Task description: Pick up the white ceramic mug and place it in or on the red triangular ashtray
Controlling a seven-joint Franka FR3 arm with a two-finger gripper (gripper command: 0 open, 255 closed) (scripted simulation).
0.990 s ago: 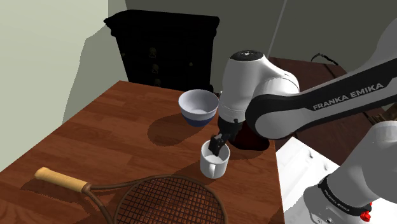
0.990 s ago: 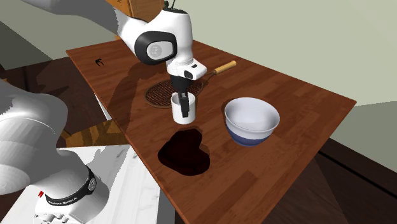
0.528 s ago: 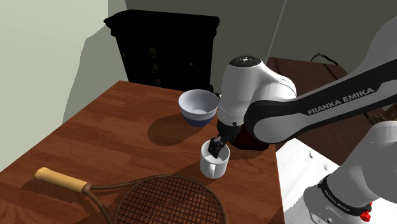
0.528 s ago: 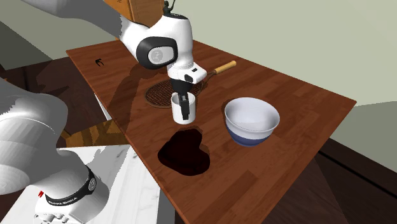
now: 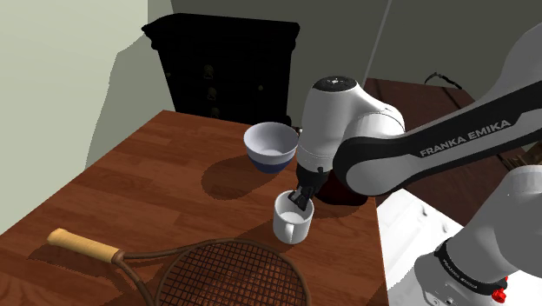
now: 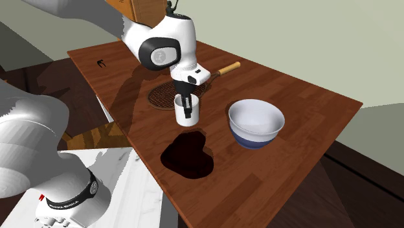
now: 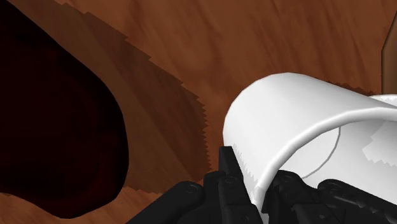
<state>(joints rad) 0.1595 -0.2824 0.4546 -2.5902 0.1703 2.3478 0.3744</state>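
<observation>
here the white mug (image 5: 293, 221) is gripped at its rim by the claw (image 5: 300, 199); the dark red ashtray (image 6: 188, 155) is found just beside the claw, the bowl (image 5: 271, 148) and racket (image 5: 228, 275) near it.

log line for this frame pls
phase: grasp | jaws: shut on white mug wall, one inside, one outside | mug: upright on table | dark red ashtray: empty, beside mug

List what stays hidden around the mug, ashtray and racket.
- Dark red ashtray: shoulder view, the arm covers most of it.
- Racket: shoulder view, bottom edge cuts its head; second exterior view, gripper and white mug cover part.
- Mug's base: wrist view, its own wall hides it.
</observation>
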